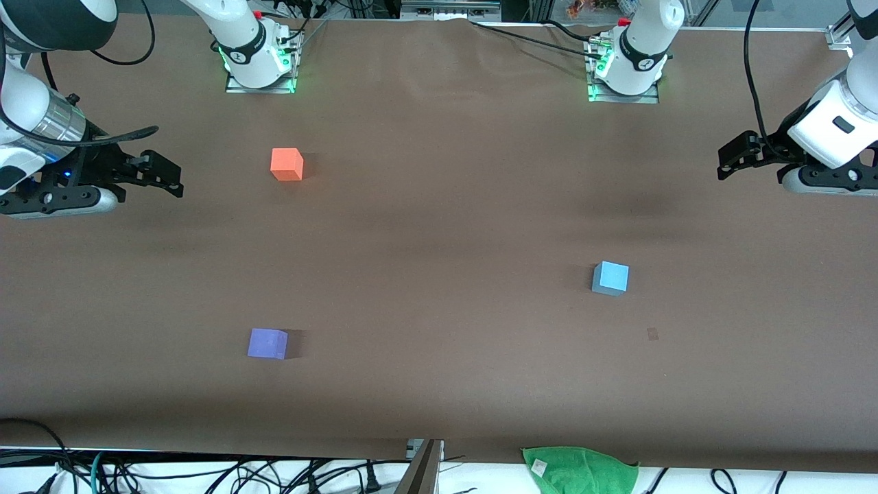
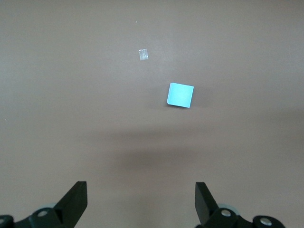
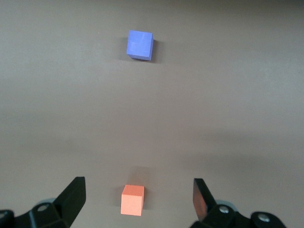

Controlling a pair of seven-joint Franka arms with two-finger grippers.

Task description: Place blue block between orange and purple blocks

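Under my left gripper (image 2: 141, 202) is bare brown table (image 1: 439, 226), and its fingers are spread wide with nothing in them. My blue block (image 1: 610, 278) sits on the table toward that arm's end, out ahead of those fingers. My right gripper (image 3: 139, 199) hangs over its own end of the table, fingers wide apart and holding nothing too. The orange block (image 1: 287, 165) sits near that gripper. The purple block (image 1: 267, 343) sits nearer the front camera than the orange one, well apart from it.
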